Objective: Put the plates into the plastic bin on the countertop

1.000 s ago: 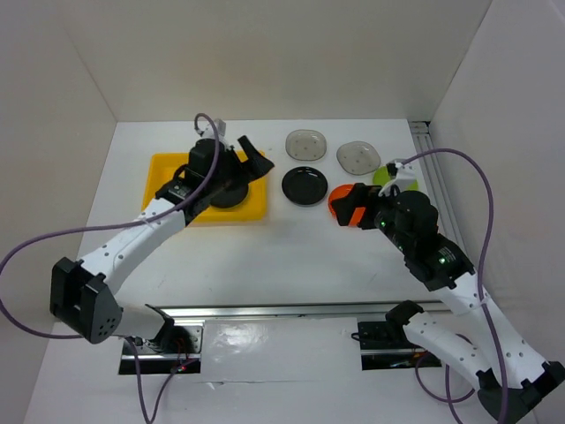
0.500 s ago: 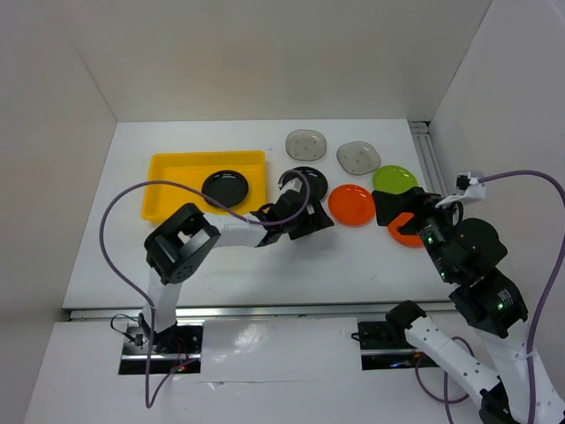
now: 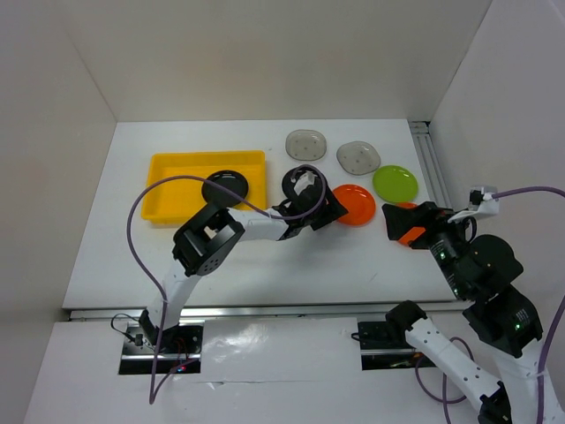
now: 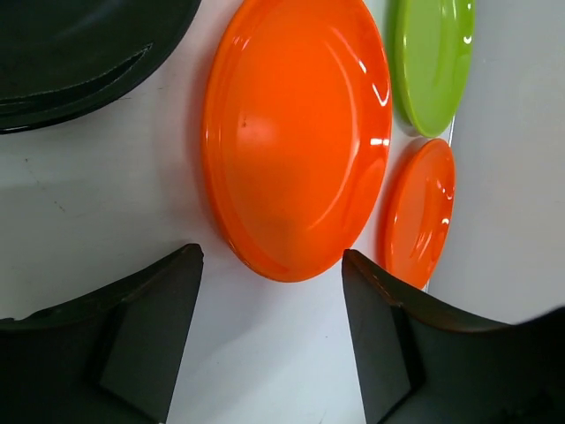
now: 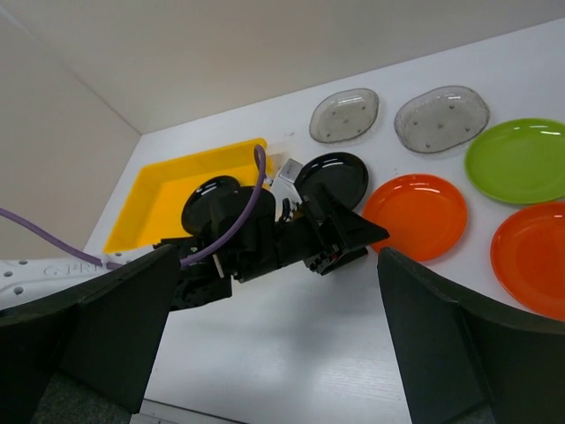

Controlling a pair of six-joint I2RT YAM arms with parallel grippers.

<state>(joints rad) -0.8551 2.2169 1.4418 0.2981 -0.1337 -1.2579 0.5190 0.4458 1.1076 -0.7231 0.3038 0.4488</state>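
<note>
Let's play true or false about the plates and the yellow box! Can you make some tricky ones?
1. A glossy black round plate lies inside the bright yellow plastic bin. True.
2. Both grey dishes are in the bin. False: one grey rounded-square dish and the other sit on the white countertop, outside the bin.
3. The left arm's fingers are open, with an orange-red round plate just ahead. True.
4. The right arm holds a green plate. False: the right arm's fingers are open and empty; the lime green round plate lies on the countertop.
</note>
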